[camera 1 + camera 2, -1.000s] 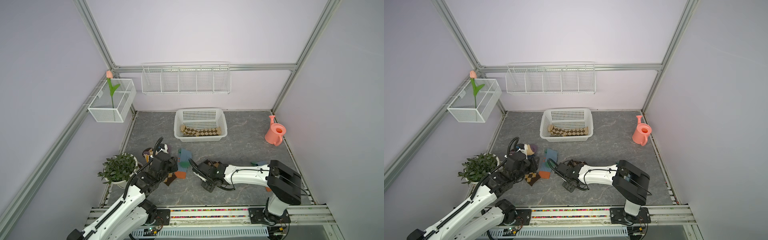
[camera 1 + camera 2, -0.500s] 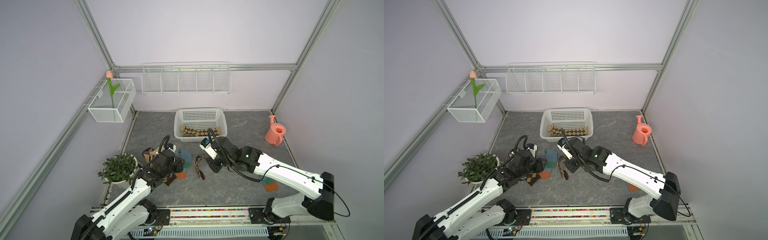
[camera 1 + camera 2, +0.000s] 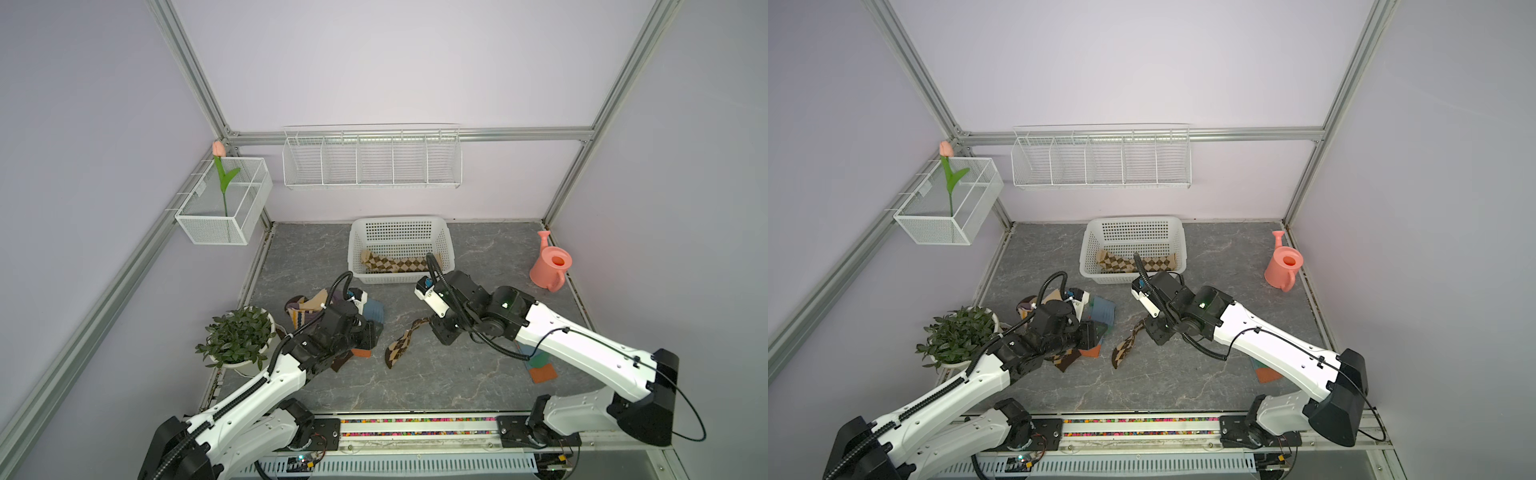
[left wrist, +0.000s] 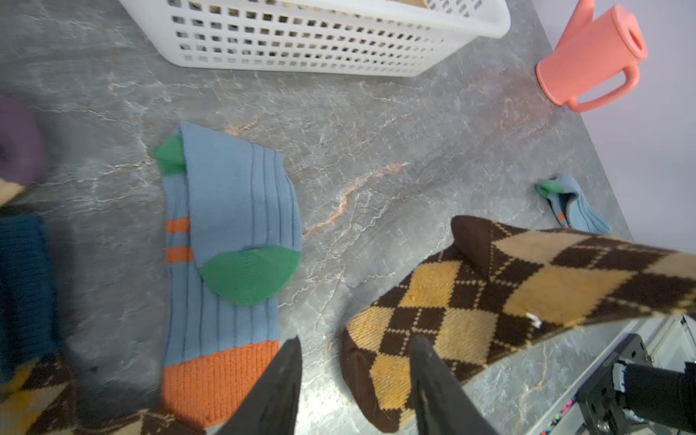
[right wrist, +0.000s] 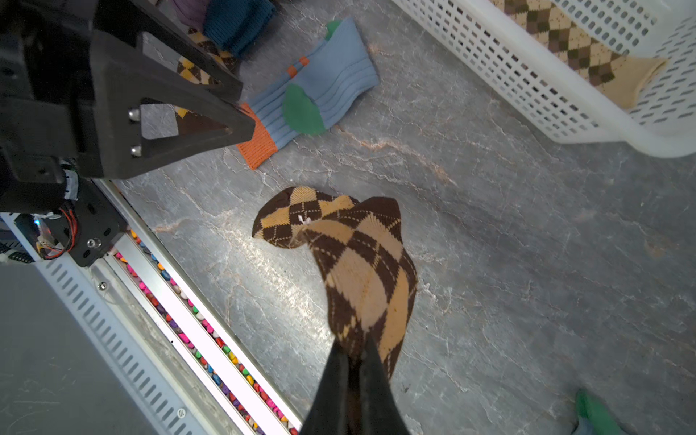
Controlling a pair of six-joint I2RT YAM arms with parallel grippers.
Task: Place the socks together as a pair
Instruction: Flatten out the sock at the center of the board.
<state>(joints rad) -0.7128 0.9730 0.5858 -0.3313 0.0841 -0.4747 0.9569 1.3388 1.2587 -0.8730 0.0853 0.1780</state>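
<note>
Socks are lying in several places, and the one we are handling is the dark brown-and-yellow argyle sock [image 5: 361, 263]: we are gripping one end of it in our right hand [image 5: 352, 350], clenched tight on the knit, while its other end is resting on the tabletop [image 3: 457, 374] near the middle. Its long axis is running from the right hand across toward our left hand [image 4: 356, 341], so the free end is lying just beside the left fingers [image 4: 282, 376], which are standing apart with nothing between them. The matching argyle sock [image 3: 1065, 359] is lying partly under our left arm, at the edge of the pile [image 3: 301, 309] of striped and navy socks near the potted plant [image 3: 241, 332]. Between the two argyle socks a blue-grey sock [image 4: 229, 211] with green patches and an orange cuff is lying flat; the second blue-grey sock [image 4: 572, 205] is sitting well apart, beneath our right arm. Tan argyle socks [image 3: 395, 264] are resting in the white basket [image 3: 399, 237] at the back. We are judging that the coming move is turning on reaching the left hand rightward to the held sock's free part: the left hand is nearer that part, yet the right one is holding the load.
</note>
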